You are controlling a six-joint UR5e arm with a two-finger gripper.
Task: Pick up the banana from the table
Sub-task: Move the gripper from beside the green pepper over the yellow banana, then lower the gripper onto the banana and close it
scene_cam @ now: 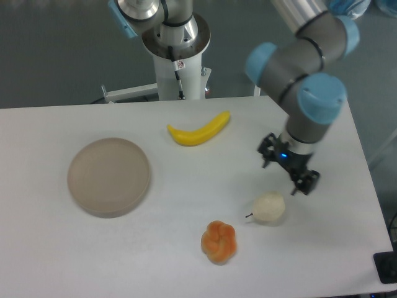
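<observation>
Single fixed view, set high and in front, angled steeply down across the tabletop (186, 248) toward the arm's base (177, 46) at the far edge. Moderately near; right and near tabletop edges just in frame, left cropped.

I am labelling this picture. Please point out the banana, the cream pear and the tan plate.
banana (198, 130): fixed camera, middle of its curved body.
cream pear (269, 207): fixed camera, centre of its body.
tan plate (109, 176): fixed camera, bare centre.
</observation>
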